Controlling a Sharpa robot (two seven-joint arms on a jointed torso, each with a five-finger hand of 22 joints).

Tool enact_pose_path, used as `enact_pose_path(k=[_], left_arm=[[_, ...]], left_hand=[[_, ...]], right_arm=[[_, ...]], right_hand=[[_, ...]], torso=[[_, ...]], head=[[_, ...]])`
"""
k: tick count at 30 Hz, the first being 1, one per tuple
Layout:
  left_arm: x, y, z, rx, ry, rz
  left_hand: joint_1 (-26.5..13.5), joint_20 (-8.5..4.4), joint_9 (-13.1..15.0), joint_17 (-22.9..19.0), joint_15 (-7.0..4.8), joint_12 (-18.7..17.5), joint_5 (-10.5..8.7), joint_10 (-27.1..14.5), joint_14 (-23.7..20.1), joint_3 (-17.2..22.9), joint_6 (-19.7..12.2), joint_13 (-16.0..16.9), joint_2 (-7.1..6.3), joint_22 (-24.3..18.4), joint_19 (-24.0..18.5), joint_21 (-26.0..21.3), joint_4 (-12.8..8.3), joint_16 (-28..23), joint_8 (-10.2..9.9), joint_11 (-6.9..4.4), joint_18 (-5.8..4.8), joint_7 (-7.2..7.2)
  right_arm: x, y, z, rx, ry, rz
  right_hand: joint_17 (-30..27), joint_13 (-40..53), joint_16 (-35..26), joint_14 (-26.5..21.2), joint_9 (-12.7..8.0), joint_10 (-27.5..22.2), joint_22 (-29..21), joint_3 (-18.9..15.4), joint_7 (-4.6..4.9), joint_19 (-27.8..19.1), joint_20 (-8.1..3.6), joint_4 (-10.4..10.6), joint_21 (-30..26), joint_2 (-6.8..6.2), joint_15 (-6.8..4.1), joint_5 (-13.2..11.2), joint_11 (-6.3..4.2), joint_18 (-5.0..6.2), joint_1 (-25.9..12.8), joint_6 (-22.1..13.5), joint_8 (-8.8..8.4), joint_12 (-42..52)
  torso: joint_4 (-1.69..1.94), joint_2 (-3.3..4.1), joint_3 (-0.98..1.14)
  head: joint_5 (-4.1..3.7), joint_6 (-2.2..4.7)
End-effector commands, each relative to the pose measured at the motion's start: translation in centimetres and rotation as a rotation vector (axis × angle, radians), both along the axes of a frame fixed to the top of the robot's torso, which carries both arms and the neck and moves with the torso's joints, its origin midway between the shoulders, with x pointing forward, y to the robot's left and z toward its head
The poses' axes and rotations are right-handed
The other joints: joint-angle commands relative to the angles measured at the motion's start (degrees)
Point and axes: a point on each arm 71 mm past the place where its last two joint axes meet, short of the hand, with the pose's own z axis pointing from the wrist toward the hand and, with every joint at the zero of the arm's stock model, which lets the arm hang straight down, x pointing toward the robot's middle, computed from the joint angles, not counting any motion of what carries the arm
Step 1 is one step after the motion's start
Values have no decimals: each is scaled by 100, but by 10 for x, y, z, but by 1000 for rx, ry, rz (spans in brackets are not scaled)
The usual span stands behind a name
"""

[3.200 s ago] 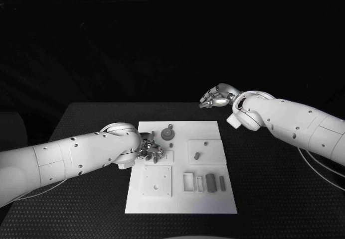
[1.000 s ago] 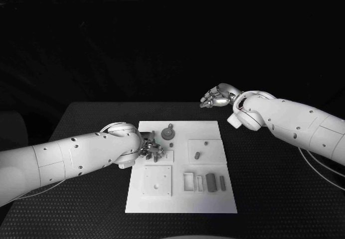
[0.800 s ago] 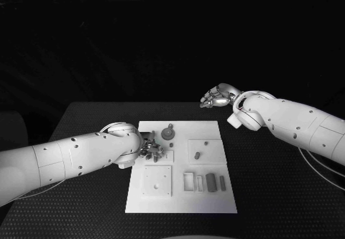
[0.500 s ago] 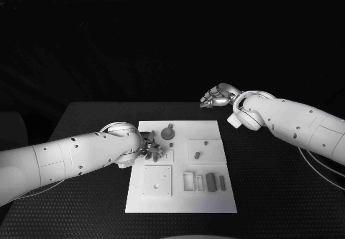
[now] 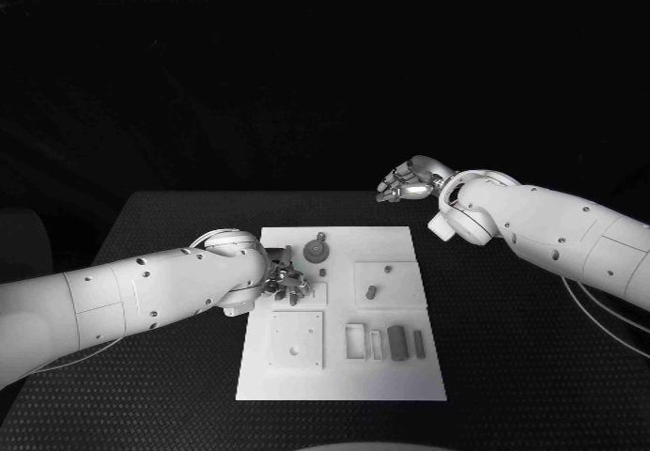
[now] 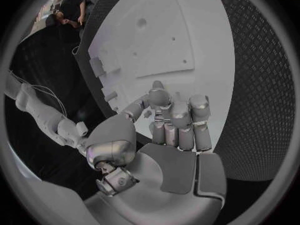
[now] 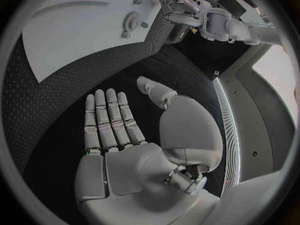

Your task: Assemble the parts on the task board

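I see my left hand point(image 5: 284, 279) curled over the board's point(image 5: 407, 376) left side, fingers bunched; whether it pinches a part I cannot tell. My right hand point(image 7: 134, 140) hangs spread and empty beyond the board's far right corner.

Task board point(image 5: 393, 376): white rectangular plate, flat on desk centre, with raised square blocks and slots. Parts: round gear-like piece point(image 5: 315, 252) near far edge; small pegs point(image 5: 371, 293) mid-right; dark bar point(image 5: 397, 343) in near row.
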Motion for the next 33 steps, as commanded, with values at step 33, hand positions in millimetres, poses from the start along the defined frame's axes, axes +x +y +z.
enact_pose_path(k=[33], left_arm=[[1, -1, 1, 47, -55, -16]], left_hand=[[389, -634, 12, -7, -45, 19, 23, -8, 5, 181, 20, -5, 418, 26, 33, 8, -164, -7, -2, -20, 21, 22]], right_arm=[[-1, 2, 0, -4, 1, 15]], right_hand=[[-7, -5, 30, -51, -9, -5, 17, -1, -2, -52, 3, -38, -44, 26, 5, 18, 10, -52, 1, -54, 25, -32]], torso=[[5, 0, -7]], head=[[-21, 15]])
